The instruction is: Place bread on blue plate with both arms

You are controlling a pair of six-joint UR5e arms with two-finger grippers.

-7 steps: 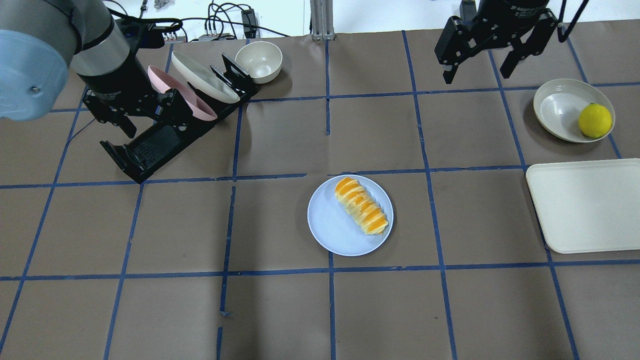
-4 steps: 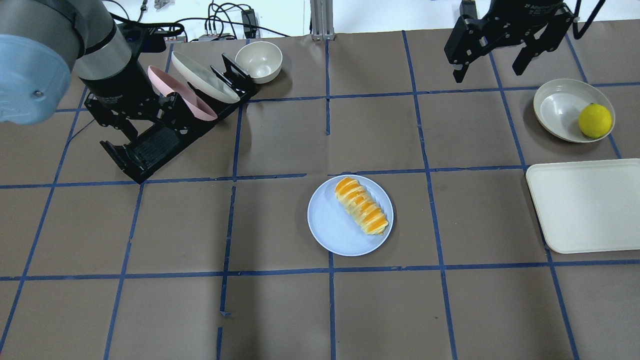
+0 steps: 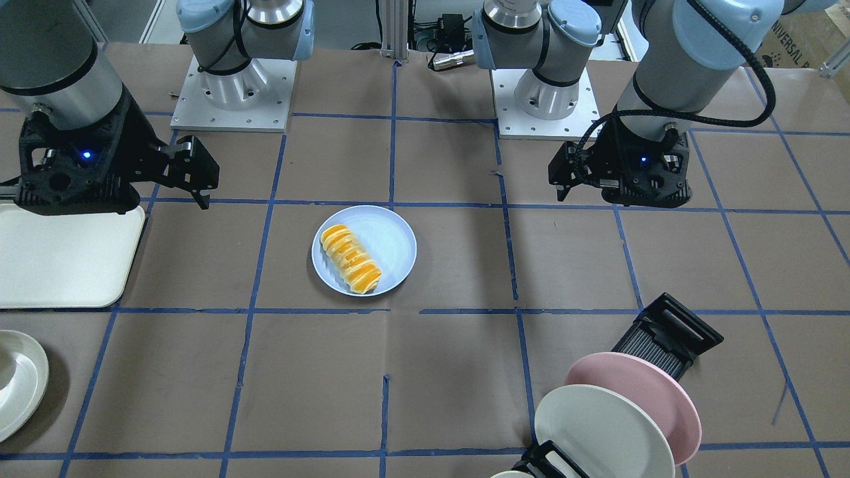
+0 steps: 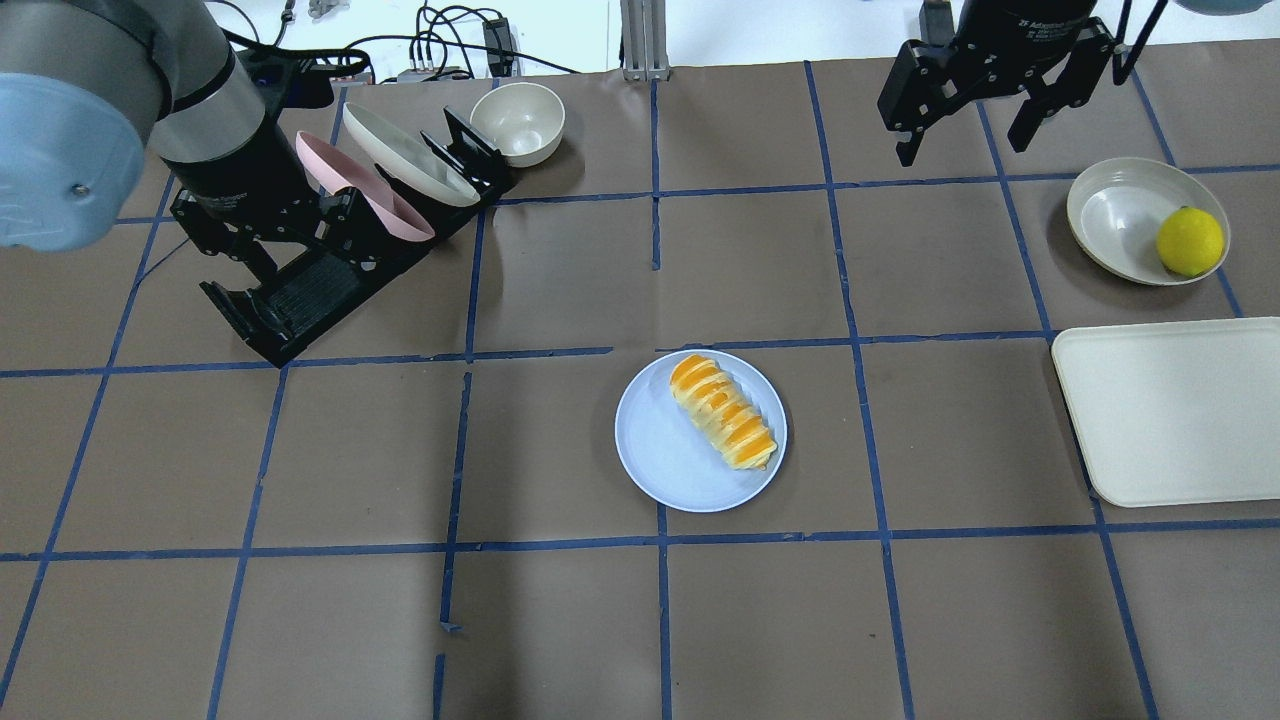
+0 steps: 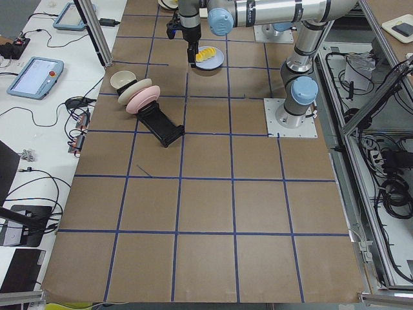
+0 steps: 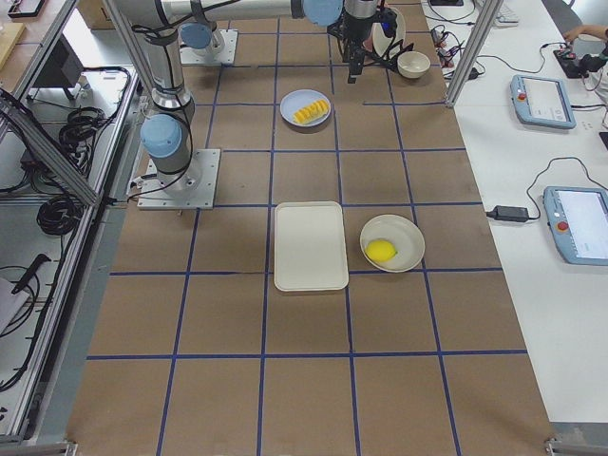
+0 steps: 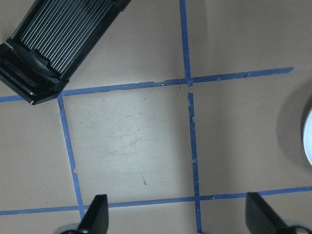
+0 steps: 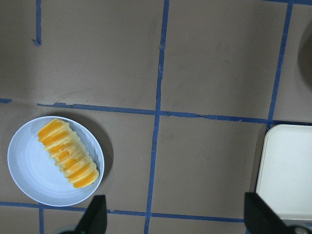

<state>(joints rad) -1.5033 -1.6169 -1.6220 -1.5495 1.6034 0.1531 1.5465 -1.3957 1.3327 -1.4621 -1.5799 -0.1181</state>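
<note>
Well, the bread (image 4: 722, 411) lies on the blue plate (image 4: 660, 460), slantwise across the half nearer the robot's right, and the plate sits near the middle of the table (image 4: 560, 620), with nothing touching either. The tabletop is covered in brown paper marked off into big squares by blue tape, which is torn and patchy at some crossings. The left gripper (image 7: 178, 217) hangs over the table beside the black dish rack (image 4: 300, 300), its jaws spread wide with nothing between them. The right gripper (image 4: 962, 150) hovers high over the table between the plate and the tray, well apart from the plate, its jaws likewise parted and empty. The rack holds a pink plate (image 4: 365, 200) and a cream plate (image 4: 410, 155) standing on edge, and a small cream bowl (image 4: 518, 122) sits just beyond them. On the right side a shallow bowl (image 4: 1120, 215) carries a lemon (image 4: 1190, 241) against its rim, and near it lies a cream tray (image 4: 1180, 410). Both arms rise from pale metal base plates (image 3: 232, 93) bolted to the table. Around it stand aluminium frame posts, and a white bench (image 6: 532, 180) along one side carries cables and handheld screens (image 6: 543, 100).
</note>
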